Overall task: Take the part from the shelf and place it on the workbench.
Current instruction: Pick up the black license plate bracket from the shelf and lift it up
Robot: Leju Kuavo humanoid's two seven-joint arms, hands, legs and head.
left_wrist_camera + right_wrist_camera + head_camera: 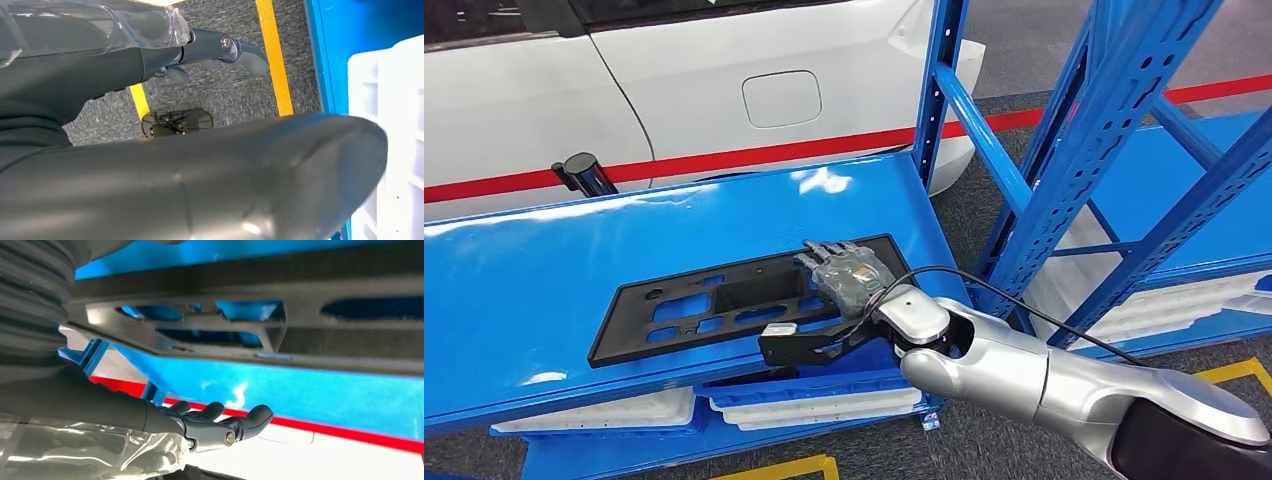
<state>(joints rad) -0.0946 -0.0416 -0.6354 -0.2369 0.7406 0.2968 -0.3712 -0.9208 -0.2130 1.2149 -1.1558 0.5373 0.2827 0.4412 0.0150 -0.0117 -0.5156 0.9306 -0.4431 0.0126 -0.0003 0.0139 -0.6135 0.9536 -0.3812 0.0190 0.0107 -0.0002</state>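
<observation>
The part [714, 300] is a flat black plastic plate with several cut-outs, lying lengthwise on the glossy blue shelf [544, 270]. My right hand [849, 270] is stretched flat over the plate's right end, fingers extended and nothing gripped. In the right wrist view the part [300, 335] runs across close to the camera, and the right hand [215, 425] stays apart from it with fingers slightly curled and empty. In the left wrist view my left hand [220, 50] hangs over the grey floor with its fingers loosely extended, holding nothing.
Blue shelf uprights [1114, 150] and braces rise just right of the part. A white car [724, 80] stands behind the shelf. White trays [814, 405] sit on the level below. A black post [584, 172] stands at the shelf's far edge. Yellow lines [272, 55] mark the floor.
</observation>
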